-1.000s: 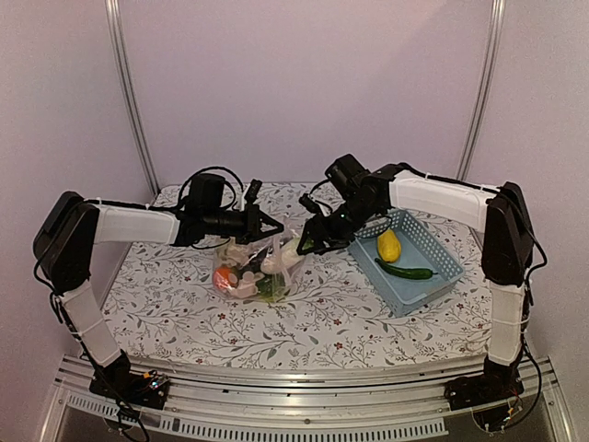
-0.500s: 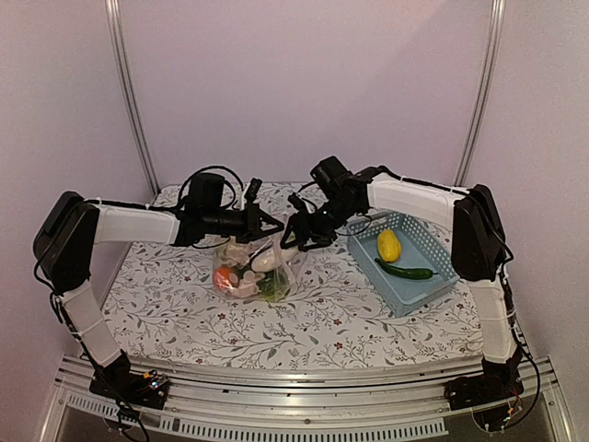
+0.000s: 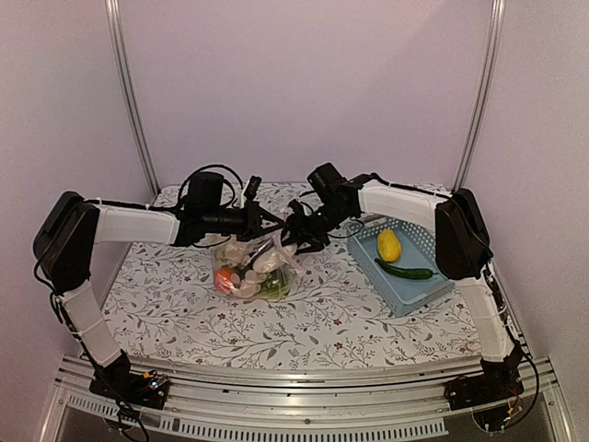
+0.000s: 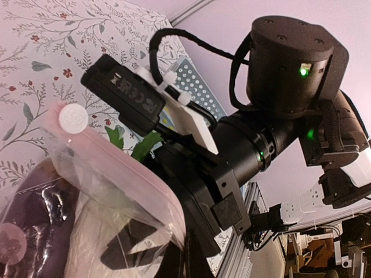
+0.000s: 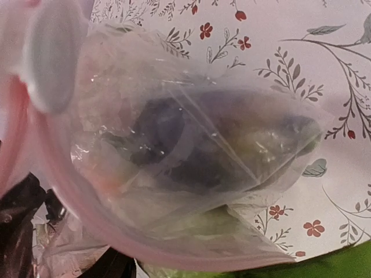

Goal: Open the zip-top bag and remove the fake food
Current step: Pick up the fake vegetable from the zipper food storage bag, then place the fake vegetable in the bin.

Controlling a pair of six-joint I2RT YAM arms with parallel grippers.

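The zip-top bag [image 3: 254, 265] hangs over the flowered cloth, lifted by its top edge, with fake food [image 3: 241, 276] in it: orange, white, green and dark pieces. My left gripper [image 3: 270, 222] is shut on the bag's pink zip rim [image 4: 148, 185]. My right gripper [image 3: 296, 233] is at the bag's mouth, jaws apart, one finger [image 4: 128, 246] showing through the plastic. The right wrist view looks through the bag [image 5: 197, 104] at a dark purple eggplant [image 5: 168, 145]; a leafy green piece [image 5: 330, 263] lies at its lower edge. A yellow piece [image 3: 388, 245] and a green cucumber [image 3: 405, 271] lie in the basket.
The light-blue slotted basket [image 3: 433, 249] stands right of the bag on the cloth. My right arm's wrist [image 4: 284, 75] fills much of the left wrist view. The metal rail [image 3: 304, 382] runs along the table's near edge.
My right gripper has moved left from beside the basket to the bag's mouth. The left gripper has held still with the bag's rim.
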